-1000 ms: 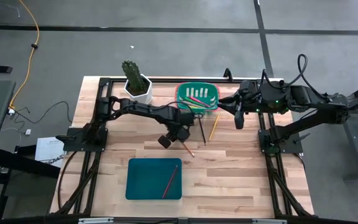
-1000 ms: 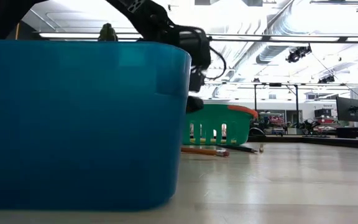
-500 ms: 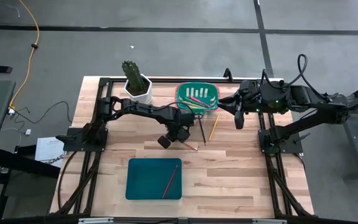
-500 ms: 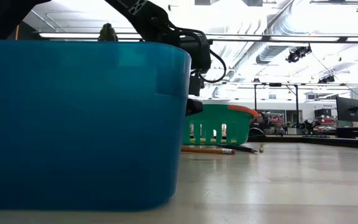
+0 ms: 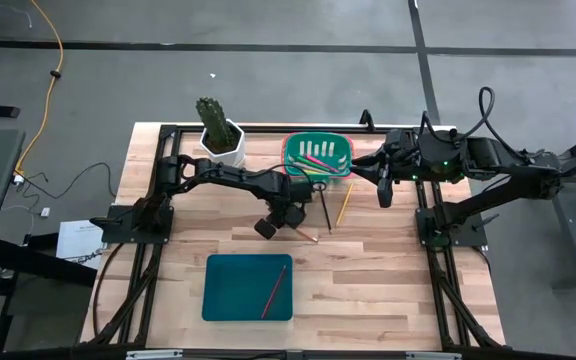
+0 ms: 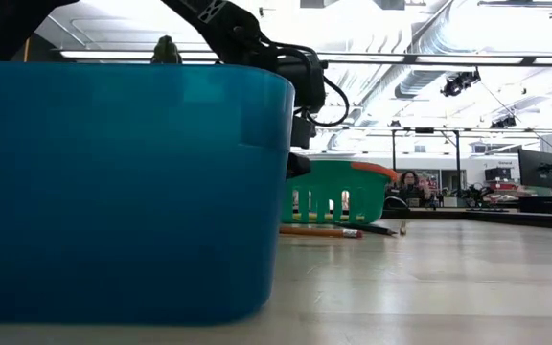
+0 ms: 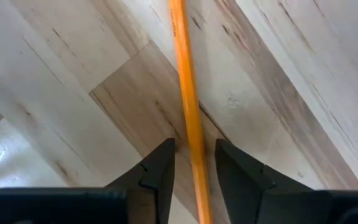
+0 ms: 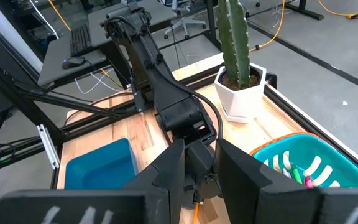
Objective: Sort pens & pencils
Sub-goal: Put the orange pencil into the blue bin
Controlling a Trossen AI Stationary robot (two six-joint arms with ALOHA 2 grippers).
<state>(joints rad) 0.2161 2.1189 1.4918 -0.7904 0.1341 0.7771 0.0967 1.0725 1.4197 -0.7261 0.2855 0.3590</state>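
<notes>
An orange pencil (image 7: 182, 62) lies flat on the wooden table (image 5: 388, 280), also seen in the low view (image 6: 319, 231). My left gripper (image 7: 194, 146) points down over it near the table's middle (image 5: 288, 218), open, one finger on each side; a strip of table shows between each finger and the pencil. A yellow pencil (image 5: 344, 203) and a dark pencil (image 5: 324, 208) lie near the green basket (image 5: 318, 140), which holds pink and green pens (image 5: 316, 156). A red pencil (image 5: 274, 290) lies in the blue tray (image 5: 223, 290). My right gripper (image 8: 199, 155) hangs open, raised at the far right (image 5: 383, 192).
A potted cactus (image 5: 218, 130) stands at the far left beside the basket. The blue tray's wall (image 6: 123, 192) fills the near left of the low view. Bare wood lies to the right of the tray and along the near edge.
The orange pencil has turned a little on the table: its free end has swung toward the far right, and it now lies flatter across the table. My left gripper has stayed over it.
</notes>
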